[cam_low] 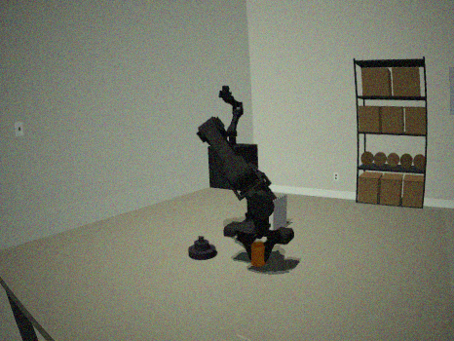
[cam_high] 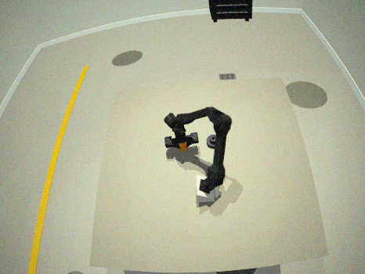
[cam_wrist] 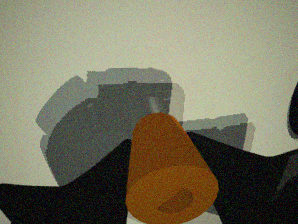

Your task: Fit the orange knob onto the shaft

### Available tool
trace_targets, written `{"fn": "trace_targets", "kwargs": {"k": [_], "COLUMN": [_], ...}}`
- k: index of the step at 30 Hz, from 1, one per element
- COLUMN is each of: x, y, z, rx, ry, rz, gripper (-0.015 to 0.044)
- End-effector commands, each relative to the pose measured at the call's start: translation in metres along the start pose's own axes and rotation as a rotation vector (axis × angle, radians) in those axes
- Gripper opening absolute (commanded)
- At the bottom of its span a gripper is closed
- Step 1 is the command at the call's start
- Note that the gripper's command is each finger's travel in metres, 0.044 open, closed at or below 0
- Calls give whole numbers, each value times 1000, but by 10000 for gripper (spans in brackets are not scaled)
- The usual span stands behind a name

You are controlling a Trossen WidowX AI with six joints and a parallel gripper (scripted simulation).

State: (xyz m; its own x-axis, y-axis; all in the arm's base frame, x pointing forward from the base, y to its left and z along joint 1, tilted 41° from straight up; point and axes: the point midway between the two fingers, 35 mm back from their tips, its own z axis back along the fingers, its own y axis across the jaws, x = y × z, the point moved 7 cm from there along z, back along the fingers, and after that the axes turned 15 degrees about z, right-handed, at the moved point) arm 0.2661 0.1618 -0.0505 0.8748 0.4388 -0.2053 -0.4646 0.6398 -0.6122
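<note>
The orange knob (cam_high: pixel 183 147) (cam_low: pixel 258 255) (cam_wrist: pixel 162 155) stands upright at floor level, and a dark hole shows in its top face in the wrist view. My gripper (cam_high: pixel 182 145) (cam_low: pixel 258 250) (cam_wrist: pixel 159 141) points down and is shut on the knob, with one finger against each side. The round pedestal (cam_high: pixel 210 141) (cam_low: pixel 203 252) is dark and stands apart from the knob, to its right in the top view and to its left in the exterior view. Its short shaft (cam_low: pixel 201 238) points up. The pedestal's edge (cam_wrist: pixel 293 116) shows at the wrist view's right border. The shaft's flat side cannot be seen.
The arm's base (cam_high: pixel 205 199) stands nearer the bottom of the top view, and the arm (cam_high: pixel 220 150) arches past the pedestal there. The arm's shadow lies around the knob. A shelf rack (cam_low: pixel 390 133) with boxes stands far back by the wall.
</note>
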Motion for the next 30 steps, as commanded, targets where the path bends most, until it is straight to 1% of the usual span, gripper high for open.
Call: {"fn": "trace_targets", "kwargs": {"k": [1,3,6,8,17,25,27,30], "x": [-1,-1,0,3,8,1,-1,-1], "y": [0,0,0,1,2,2,1,1], "z": [-1,-1,3,14,74,130,139,140], "rx": [-4,-4,-3,-1,3,2,1,1], "ry": [1,1,0,-1,-2,0,0,0], "rz": [4,4,4,5,6,6,6,6], "gripper": [144,131,52,0,0,0,0,0]}}
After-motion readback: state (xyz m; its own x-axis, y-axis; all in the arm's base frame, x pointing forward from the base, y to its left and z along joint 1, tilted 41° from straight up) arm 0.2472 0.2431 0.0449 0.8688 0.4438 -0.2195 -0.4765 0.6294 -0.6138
